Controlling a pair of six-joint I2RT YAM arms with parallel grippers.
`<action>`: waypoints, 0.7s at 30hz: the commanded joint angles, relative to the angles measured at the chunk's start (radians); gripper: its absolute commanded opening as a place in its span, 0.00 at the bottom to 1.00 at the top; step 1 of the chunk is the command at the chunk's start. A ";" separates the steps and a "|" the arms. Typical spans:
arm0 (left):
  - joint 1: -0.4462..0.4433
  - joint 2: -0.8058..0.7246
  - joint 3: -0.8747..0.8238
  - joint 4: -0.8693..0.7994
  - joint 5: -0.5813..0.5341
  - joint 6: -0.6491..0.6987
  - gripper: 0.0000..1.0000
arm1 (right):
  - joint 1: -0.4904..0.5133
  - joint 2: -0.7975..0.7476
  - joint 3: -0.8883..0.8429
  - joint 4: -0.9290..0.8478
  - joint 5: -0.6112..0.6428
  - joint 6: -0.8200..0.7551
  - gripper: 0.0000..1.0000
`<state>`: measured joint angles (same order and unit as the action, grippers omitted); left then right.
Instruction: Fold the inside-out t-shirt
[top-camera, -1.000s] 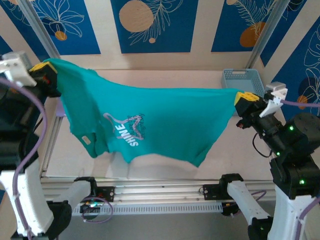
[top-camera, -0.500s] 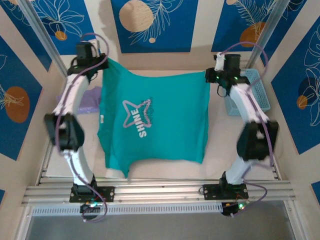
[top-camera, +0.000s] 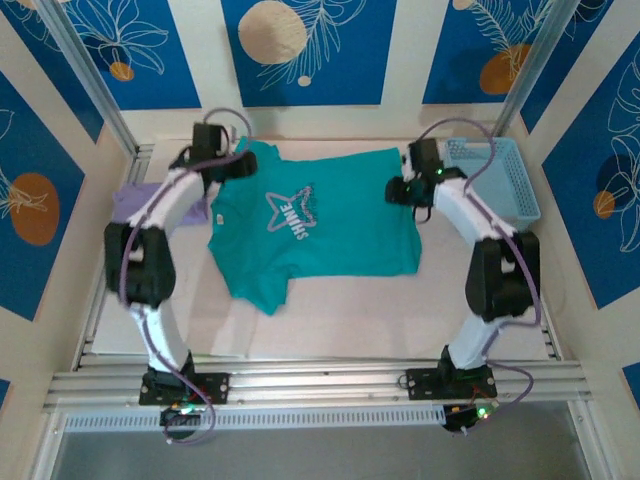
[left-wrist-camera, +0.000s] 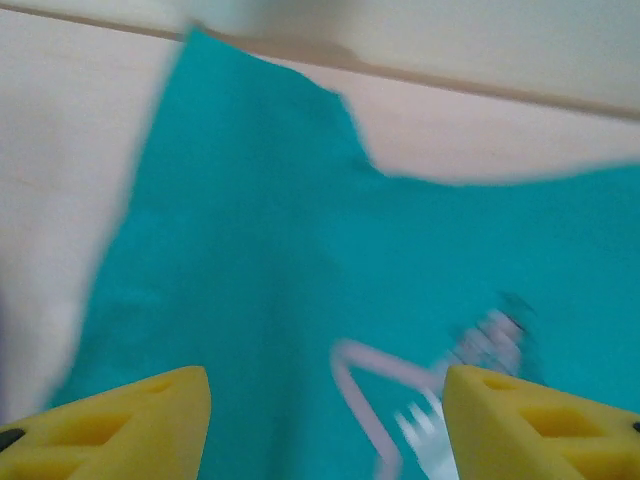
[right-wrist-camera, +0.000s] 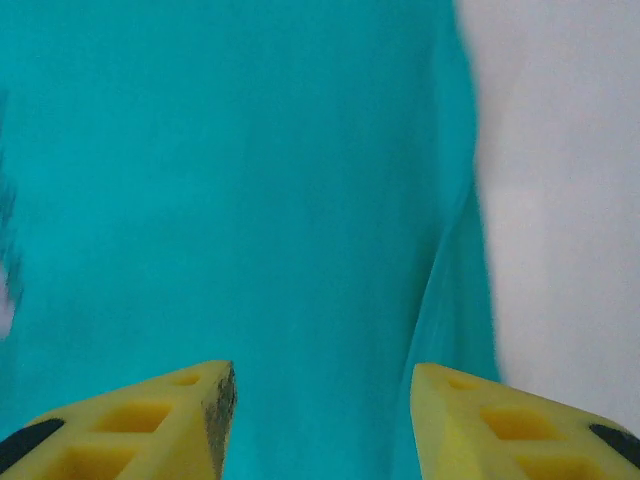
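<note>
While one t-shirt (top-camera: 330, 235) lies spread, left hand (left-wrist-camera: 325, 400), right hand (right-wrist-camera: 322, 400), both parted, empty

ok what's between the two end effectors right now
The teal t-shirt. In the top external view it lies spread out, star print up, and fills the stretch from the left end effector to the right end effector.

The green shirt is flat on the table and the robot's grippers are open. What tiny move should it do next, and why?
Probably lift both grippers straight up a little. The t-shirt lies spread on the table, and the left gripper and right gripper hang open over its far corners, pinching no cloth. Rising clear should avoid dragging it before folding.
</note>
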<state>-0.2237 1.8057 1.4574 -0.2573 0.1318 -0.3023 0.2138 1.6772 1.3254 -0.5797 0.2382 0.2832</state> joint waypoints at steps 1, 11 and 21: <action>-0.169 -0.152 -0.318 0.402 0.132 0.010 0.60 | 0.073 -0.104 -0.179 -0.123 0.139 0.094 0.51; -0.582 -0.048 -0.448 0.410 0.008 0.444 0.59 | 0.061 -0.050 -0.293 -0.150 0.196 0.142 0.49; -0.658 0.173 -0.286 0.218 -0.050 0.567 0.55 | 0.060 0.105 -0.235 -0.132 0.194 0.109 0.46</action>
<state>-0.8703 1.9461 1.1381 0.0586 0.1120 0.1883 0.2783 1.7622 1.0649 -0.7017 0.4118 0.4042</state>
